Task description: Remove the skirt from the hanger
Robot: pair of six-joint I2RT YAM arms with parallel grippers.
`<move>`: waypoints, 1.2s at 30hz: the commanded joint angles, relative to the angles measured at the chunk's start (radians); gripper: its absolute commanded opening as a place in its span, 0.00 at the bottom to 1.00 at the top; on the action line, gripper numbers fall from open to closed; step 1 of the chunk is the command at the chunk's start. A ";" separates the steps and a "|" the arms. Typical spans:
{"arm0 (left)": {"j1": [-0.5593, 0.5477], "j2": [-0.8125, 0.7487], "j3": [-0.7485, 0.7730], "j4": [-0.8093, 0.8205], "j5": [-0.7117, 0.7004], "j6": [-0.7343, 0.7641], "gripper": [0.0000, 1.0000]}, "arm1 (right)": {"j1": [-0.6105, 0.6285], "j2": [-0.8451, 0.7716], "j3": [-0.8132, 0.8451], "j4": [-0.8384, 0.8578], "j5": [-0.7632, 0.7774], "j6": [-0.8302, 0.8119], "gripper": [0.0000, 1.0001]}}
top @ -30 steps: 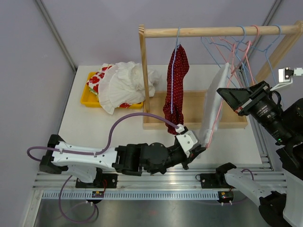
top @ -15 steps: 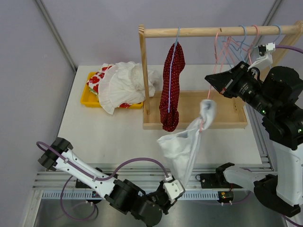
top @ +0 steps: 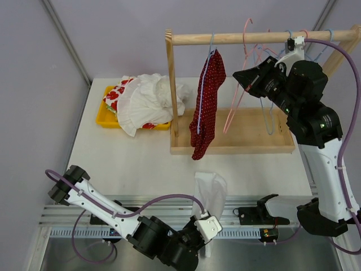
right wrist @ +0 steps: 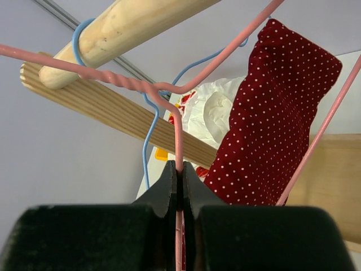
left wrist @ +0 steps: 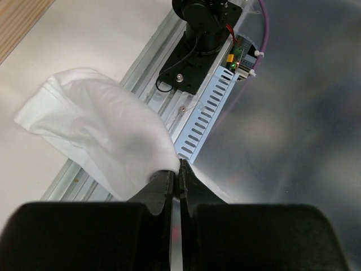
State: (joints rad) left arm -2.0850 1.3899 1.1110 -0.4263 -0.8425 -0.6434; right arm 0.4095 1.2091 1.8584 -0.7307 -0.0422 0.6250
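1. My left gripper is sitting at 6 o'clock in the top view, below the near edge of the table, fingers pressed together on a fold of the white skirt.
2. The skirt is running from that pinch up toward 12 o'clock, lying over the metal rail and onto the table edge, well apart from the hanger.
3. Farther out, a red dotted garment is hanging on a blue hanger over the wooden rack base.
4. At 1 o'clock my right gripper is clamping one side wire of the pink hanger, holding it tilted just under the wooden rod.
5. At 10 o'clock a yellow tray is carrying a heap of white cloth.
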 commanded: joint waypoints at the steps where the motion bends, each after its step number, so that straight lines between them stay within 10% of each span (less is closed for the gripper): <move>1: -0.147 0.008 0.044 0.030 -0.010 0.019 0.00 | -0.006 0.027 0.064 0.077 0.019 -0.018 0.00; 20: -0.149 0.014 0.125 -0.184 -0.108 -0.031 0.00 | -0.024 -0.023 -0.165 0.083 0.058 0.054 0.00; 22: -0.144 0.017 0.145 -0.288 -0.148 -0.103 0.00 | -0.024 -0.066 -0.180 0.082 0.048 0.055 0.15; 24: -0.136 0.011 0.174 -0.489 -0.187 -0.229 0.00 | -0.024 -0.094 -0.183 0.079 0.047 0.047 0.47; 25: -0.133 0.005 0.176 -0.555 -0.199 -0.281 0.00 | -0.024 -0.108 -0.182 0.067 0.047 0.044 0.80; 27: -0.119 -0.032 0.141 -0.741 -0.207 -0.429 0.00 | -0.024 -0.144 -0.162 0.041 0.047 0.030 0.97; 36: 0.098 -0.361 -0.023 -0.950 -0.246 -0.505 0.00 | -0.024 -0.354 -0.151 -0.012 0.047 -0.014 0.99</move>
State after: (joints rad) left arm -2.0552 1.1740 1.0847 -1.2667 -0.9771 -1.1057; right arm 0.3897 0.9272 1.6966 -0.7368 -0.0086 0.6445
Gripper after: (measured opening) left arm 0.022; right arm 0.993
